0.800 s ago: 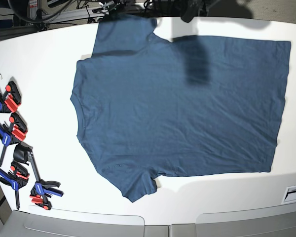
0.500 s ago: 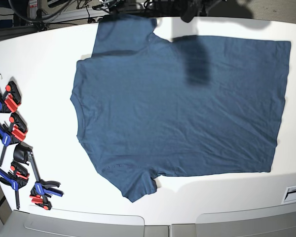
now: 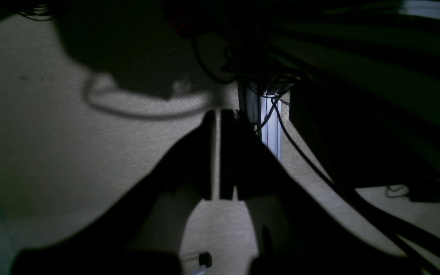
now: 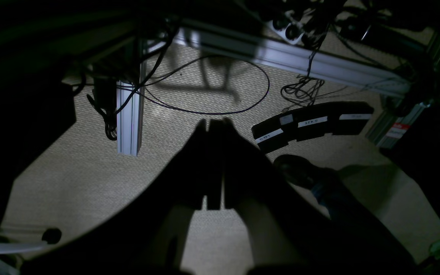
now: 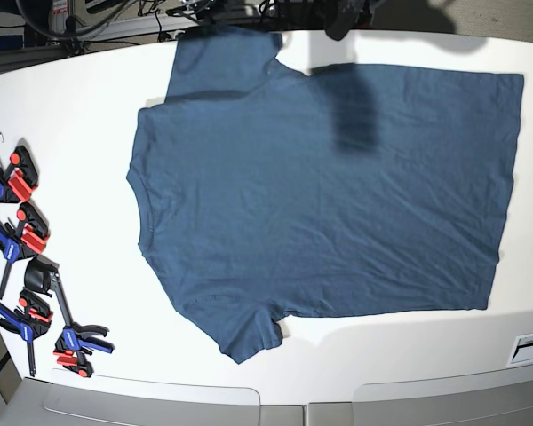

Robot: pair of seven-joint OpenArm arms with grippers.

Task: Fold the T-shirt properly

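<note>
Navy T-shirt (image 5: 329, 191) lies flat, unfolded, on white table (image 5: 80, 124), collar toward clamps (image 5: 27, 266) at table edge. Left gripper (image 3: 217, 152) and right gripper (image 4: 215, 160) both closed, empty, hanging above carpet (image 4: 90, 168) off the table.

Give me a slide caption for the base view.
Navy T-shirt spread flat and unfolded on the white table, clamps along the table's left edge.
</note>
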